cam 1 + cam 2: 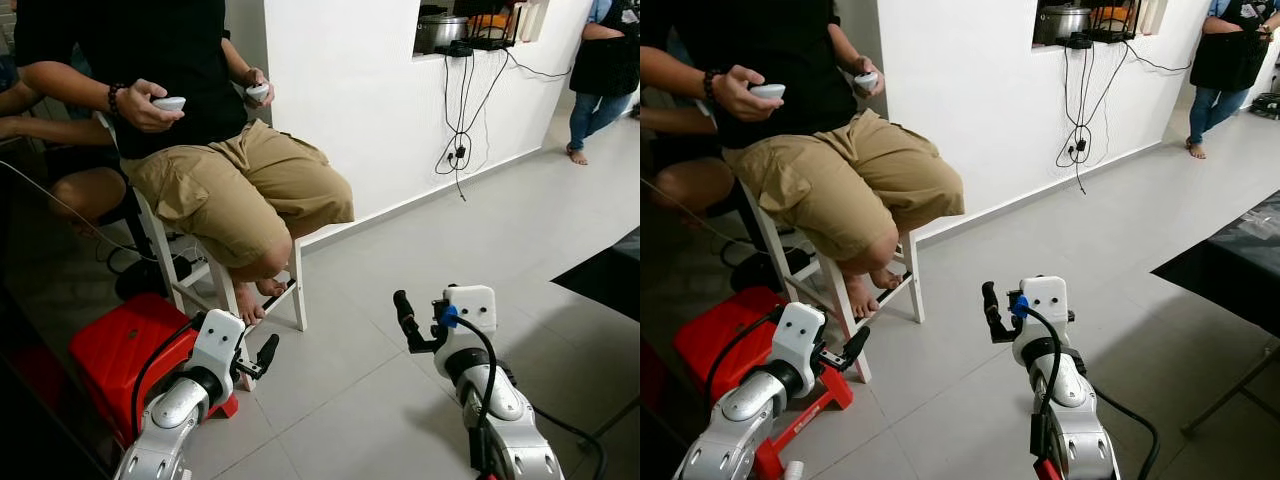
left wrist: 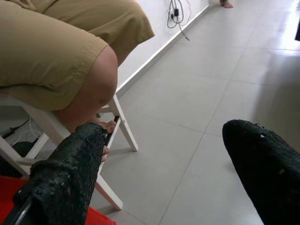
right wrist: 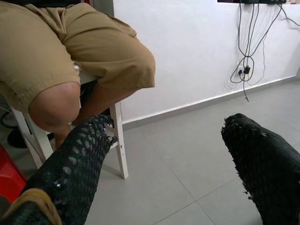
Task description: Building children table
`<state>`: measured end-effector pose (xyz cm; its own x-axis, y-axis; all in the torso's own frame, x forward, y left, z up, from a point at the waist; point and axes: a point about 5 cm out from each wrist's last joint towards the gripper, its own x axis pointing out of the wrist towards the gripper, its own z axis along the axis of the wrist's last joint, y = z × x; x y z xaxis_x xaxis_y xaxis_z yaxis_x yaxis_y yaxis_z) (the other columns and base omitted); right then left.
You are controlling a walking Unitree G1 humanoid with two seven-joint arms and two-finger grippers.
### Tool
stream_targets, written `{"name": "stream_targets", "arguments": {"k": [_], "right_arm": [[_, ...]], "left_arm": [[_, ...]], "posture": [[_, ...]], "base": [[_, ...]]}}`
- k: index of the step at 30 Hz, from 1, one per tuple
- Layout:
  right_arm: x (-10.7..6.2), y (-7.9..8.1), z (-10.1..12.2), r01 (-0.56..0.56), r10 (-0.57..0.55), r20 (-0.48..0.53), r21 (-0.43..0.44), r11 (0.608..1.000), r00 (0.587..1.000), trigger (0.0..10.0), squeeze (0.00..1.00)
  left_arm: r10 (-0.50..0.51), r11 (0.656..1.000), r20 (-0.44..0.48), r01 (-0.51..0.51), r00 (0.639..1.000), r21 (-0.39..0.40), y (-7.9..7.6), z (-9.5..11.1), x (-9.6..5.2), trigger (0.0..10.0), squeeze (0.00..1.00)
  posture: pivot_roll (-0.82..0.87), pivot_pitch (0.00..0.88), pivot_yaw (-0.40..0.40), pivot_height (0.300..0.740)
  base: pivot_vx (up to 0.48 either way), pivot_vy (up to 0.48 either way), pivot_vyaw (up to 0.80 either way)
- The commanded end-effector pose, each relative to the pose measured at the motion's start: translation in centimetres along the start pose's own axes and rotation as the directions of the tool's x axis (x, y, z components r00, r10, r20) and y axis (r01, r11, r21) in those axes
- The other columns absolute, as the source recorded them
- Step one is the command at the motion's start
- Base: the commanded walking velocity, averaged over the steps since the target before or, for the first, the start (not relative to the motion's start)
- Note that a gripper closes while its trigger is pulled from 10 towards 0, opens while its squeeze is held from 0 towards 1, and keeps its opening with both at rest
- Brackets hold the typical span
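No table parts can be made out. My left gripper (image 1: 266,350) is held low over the grey tiled floor, beside a red plastic stool (image 1: 118,345). In the left wrist view its two black fingers (image 2: 70,178) stand wide apart with nothing between them. My right gripper (image 1: 404,312) is raised over bare tiles in the middle, also open and empty, its fingers (image 3: 262,164) spread in the right wrist view. Both point toward a seated person's legs and a white stool (image 1: 298,300).
A person in tan shorts (image 1: 240,190) sits on the stool at left, holding white controllers (image 1: 168,103). A white wall (image 1: 360,100) has hanging cables (image 1: 458,150). Another person (image 1: 605,70) stands far right. A dark-topped table stands at right.
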<state>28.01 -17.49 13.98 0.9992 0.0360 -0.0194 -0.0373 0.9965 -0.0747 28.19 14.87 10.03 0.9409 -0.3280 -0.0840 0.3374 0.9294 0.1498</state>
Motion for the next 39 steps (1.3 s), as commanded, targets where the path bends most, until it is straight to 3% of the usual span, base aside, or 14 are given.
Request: {"name": "stream_targets", "arguments": {"k": [1,5,23,39], "right_arm": [[-0.17,0.11,0.23,0.004,-0.005,0.021,0.011,1.0,1.0,10.0,0.0],[-0.19,0.09,0.23,0.005,-0.005,0.021,0.013,1.0,1.0,10.0,0.0],[-0.13,0.16,0.26,0.002,-0.002,0.023,0.021,1.0,1.0,10.0,0.0],[-0.05,0.4,0.14,-0.016,0.015,0.027,0.013,1.0,1.0,10.0,0.0]], "left_arm": [[-0.004,1.0,0.033,0.004,0.999,0.0,0.19,0.65,0.0,10.0,0.0],[-0.001,1.0,0.043,0.002,0.999,-0.009,0.22,0.82,0.05,10.0,0.0],[-0.012,1.0,0.051,0.012,0.999,-0.005,0.09,0.98,0.03,10.0,0.0],[-0.009,1.0,0.029,0.008,1.0,0.024,0.05,0.7,0.07,10.0,0.0]], "posture": [[0.01,0.0,-0.011,0.74],[0.01,0.0,-0.011,0.74],[0.01,0.0,-0.009,0.74],[0.01,0.0,-0.01,0.74]], "base": [[0.0,0.0,0.0],[0.063,0.0,0.0],[0.411,0.0,0.0],[0.0,0.0,0.0]]}}
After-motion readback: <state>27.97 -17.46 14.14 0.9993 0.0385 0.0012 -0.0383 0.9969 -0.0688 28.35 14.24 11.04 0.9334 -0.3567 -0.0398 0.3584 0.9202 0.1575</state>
